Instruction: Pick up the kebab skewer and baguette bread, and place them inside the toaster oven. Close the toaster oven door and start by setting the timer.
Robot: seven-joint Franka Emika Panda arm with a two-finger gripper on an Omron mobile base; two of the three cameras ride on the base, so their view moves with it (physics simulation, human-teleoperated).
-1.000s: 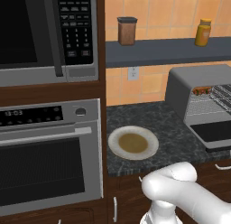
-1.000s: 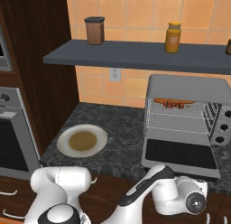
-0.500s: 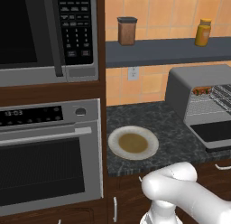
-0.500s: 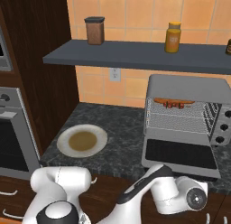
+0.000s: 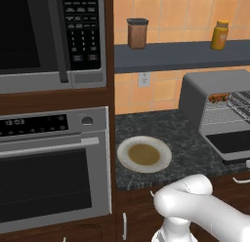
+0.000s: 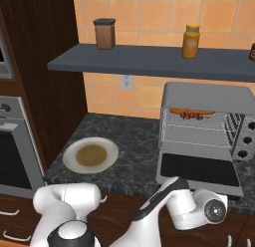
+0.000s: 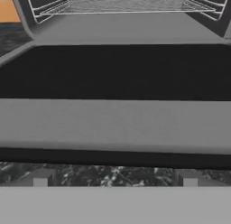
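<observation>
The gripper (image 7: 115, 180), fingers spread and empty, should come under the lowered oven door (image 6: 199, 170) and lift it evenly.

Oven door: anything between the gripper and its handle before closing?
Nothing visible. The door lies folded down flat, its handle bar right ahead of the open gripper in the hand view. Skewer and bread already sit on the rack, clear of the door's swing.
</observation>
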